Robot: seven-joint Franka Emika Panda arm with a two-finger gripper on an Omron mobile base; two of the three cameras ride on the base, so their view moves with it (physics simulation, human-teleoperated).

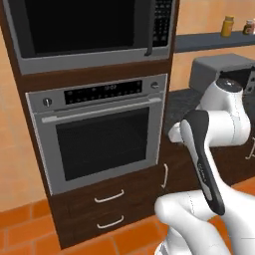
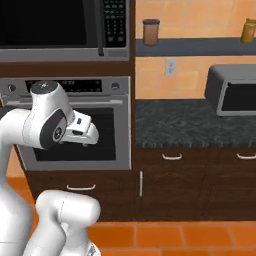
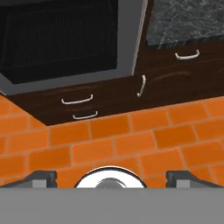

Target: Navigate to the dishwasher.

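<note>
**Facing the oven wall; dishwasher not yet found**

Oven (image 1: 102,137) stands straight ahead in a dark wood column, microwave (image 1: 84,27) built in above it, two drawers (image 1: 109,196) below. Steel front, dark glass window, knobs: not the target. No flat grey panel with a bar handle is visible from here, so I cannot say where the dishwasher sits; it is probably further along the cabinet run.

Desk (image 2: 192,122) of dark speckled stone runs off to the right, a toaster oven (image 2: 232,90) on it, a shelf (image 2: 195,46) with jars above. Cabinets (image 2: 200,182) beneath are all brown wood.

Arm (image 1: 219,124) is folded high and close to the oven front. Gripper (image 3: 111,177) points down at the orange floor tiles (image 3: 131,140); jaws stand apart, holding nothing.

Risks, judged from here:
- Mistaking the steel oven for the goal and stopping short.
- Turning the base this close could swing the elbow into the oven door or the desk edge.
- Driving the wrong way along the run.
</note>
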